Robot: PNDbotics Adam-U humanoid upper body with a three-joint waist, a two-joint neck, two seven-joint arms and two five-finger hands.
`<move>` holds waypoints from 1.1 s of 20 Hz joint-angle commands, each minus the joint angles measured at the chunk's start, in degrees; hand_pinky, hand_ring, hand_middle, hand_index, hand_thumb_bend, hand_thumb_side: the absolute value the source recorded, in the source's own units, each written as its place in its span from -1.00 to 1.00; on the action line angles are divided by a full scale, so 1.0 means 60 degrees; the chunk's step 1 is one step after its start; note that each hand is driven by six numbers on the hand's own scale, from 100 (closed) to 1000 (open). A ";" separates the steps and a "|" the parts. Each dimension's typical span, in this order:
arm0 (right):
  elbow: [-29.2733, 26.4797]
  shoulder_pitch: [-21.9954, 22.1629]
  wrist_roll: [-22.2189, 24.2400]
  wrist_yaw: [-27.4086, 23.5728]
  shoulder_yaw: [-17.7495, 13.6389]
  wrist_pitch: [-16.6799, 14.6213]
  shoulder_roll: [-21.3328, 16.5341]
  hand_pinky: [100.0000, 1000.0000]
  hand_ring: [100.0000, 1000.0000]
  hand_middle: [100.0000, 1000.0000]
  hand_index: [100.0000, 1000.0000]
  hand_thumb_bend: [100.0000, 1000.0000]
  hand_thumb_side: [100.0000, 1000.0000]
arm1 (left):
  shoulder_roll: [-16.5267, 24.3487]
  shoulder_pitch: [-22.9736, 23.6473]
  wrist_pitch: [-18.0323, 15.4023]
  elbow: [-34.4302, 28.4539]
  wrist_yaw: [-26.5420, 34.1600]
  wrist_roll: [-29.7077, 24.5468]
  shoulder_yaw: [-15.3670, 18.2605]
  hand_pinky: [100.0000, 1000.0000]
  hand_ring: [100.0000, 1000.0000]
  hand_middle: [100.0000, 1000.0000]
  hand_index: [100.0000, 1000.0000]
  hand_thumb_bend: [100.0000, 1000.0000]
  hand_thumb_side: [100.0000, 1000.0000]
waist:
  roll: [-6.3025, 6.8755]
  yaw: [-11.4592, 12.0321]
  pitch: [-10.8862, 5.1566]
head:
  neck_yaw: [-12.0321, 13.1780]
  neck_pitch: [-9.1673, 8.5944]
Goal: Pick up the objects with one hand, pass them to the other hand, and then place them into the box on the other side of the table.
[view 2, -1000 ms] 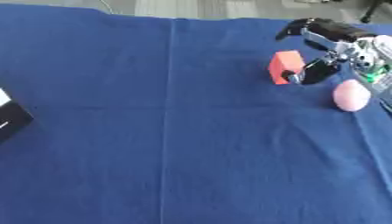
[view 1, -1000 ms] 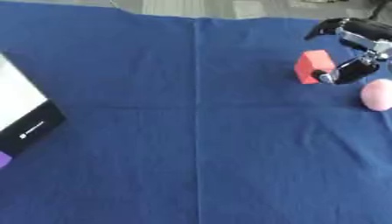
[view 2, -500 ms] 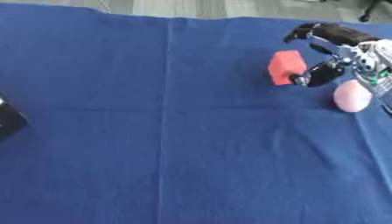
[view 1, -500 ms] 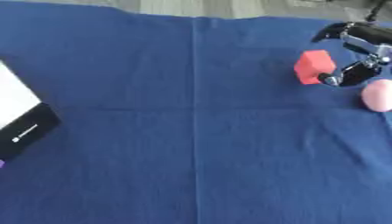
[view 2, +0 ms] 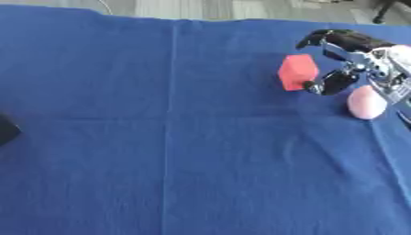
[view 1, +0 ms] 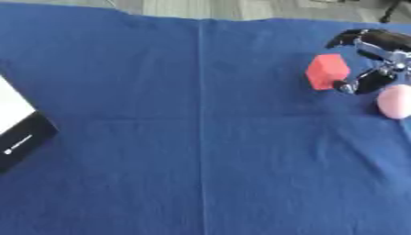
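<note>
Blue cloth covers the table (view 1: 201,174), nearest stretch bare, one seam running straight away from the camera. Box (view 1: 16,131) sits at the left edge, white top and black side, only a corner showing in the left eye view, well apart from everything else. Farther back on the right: pink egg-shaped object (view 2: 365,103) lying on the cloth, and beyond it the red block (view 2: 298,71), resting on the cloth, tilted a bit. Right hand (view 2: 353,59) comes in from the right edge, fingers (view 2: 325,39) spread and curved, one arcing over the far side of the red block, the thumb tip just beside its near right corner; contact not certain, nothing pinched. Compared with a second ago the hand looks a little lower and more around the block, upper finger reaching further over; block and pink object sit in the same spots, and the small frame shift is camera. So likely the reach is ending and the grasp on the red block is about to start. Block not lifted, handover and placing in the box both still ahead. Left hand not visible.
</note>
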 commanded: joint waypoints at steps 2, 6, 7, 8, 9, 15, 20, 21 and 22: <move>0.0032 -0.0057 -0.0039 0.0117 -0.0185 0.0004 -0.0467 0.92 0.82 0.76 0.76 -0.42 -1.00 | 0.0235 -0.0032 -0.0013 -0.0178 0.0047 0.0064 0.0188 0.62 0.24 0.22 0.47 -0.49 -0.08 | 0.0039 0.0038 -0.0161 | -0.0068 -0.0155; 0.0104 -0.0035 0.0003 0.0311 -0.0180 0.0079 -0.0455 0.92 0.81 0.72 0.75 -0.43 -1.00 | 0.0226 -0.0006 -0.0028 -0.0197 0.0048 0.0071 0.0199 0.62 0.24 0.22 0.47 -0.51 -0.08 | 0.0037 0.0068 -0.0132 | -0.0103 -0.0180; 0.0125 -0.0033 0.0004 0.0347 -0.0187 0.0100 -0.0450 0.92 0.80 0.70 0.74 -0.43 -1.00 | 0.0227 0.0000 -0.0031 -0.0201 0.0050 0.0076 0.0204 0.62 0.24 0.22 0.47 -0.51 -0.08 | 0.0038 0.0072 -0.0129 | -0.0109 -0.0181; 0.0142 -0.0034 -0.0003 0.0366 -0.0190 0.0117 -0.0443 0.92 0.80 0.68 0.73 -0.44 -1.00 | 0.0228 0.0002 -0.0035 -0.0206 0.0054 0.0081 0.0208 0.62 0.24 0.22 0.47 -0.51 -0.07 | 0.0039 0.0074 -0.0129 | -0.0114 -0.0179; 0.0153 -0.0033 -0.0006 0.0379 -0.0186 0.0127 -0.0441 0.92 0.80 0.67 0.72 -0.44 -1.00 | 0.0225 0.0002 -0.0040 -0.0212 0.0058 0.0085 0.0211 0.62 0.24 0.22 0.47 -0.51 -0.07 | 0.0039 0.0077 -0.0130 | -0.0114 -0.0180; 0.0136 -0.0030 -0.0028 0.0387 -0.0183 0.0169 -0.0435 0.92 0.77 0.58 0.66 -0.45 -1.00 | 0.0205 0.0020 -0.0052 -0.0219 0.0068 0.0102 0.0223 0.62 0.24 0.22 0.46 -0.53 -0.07 | 0.0038 0.0087 -0.0137 | -0.0089 -0.0168; 0.0145 -0.0013 -0.0094 0.0402 -0.0183 0.0209 -0.0433 0.92 0.77 0.57 0.65 -0.45 -1.00 | 0.0188 0.0032 -0.0051 -0.0223 0.0072 0.0110 0.0226 0.63 0.24 0.22 0.46 -0.54 -0.06 | 0.0026 0.0086 -0.0134 | -0.0089 -0.0163; 0.0154 -0.0011 -0.0082 0.0419 -0.0180 0.0218 -0.0432 0.92 0.76 0.56 0.66 -0.44 -1.00 | 0.0186 0.0033 -0.0052 -0.0224 0.0073 0.0108 0.0225 0.63 0.24 0.22 0.46 -0.54 -0.06 | 0.0025 0.0089 -0.0130 | -0.0092 -0.0175; 0.0166 -0.0011 -0.0065 0.0438 -0.0178 0.0229 -0.0428 0.92 0.76 0.55 0.65 -0.44 -1.00 | 0.0186 0.0039 -0.0053 -0.0223 0.0073 0.0106 0.0226 0.63 0.24 0.22 0.46 -0.54 -0.06 | 0.0026 0.0092 -0.0124 | -0.0097 -0.0191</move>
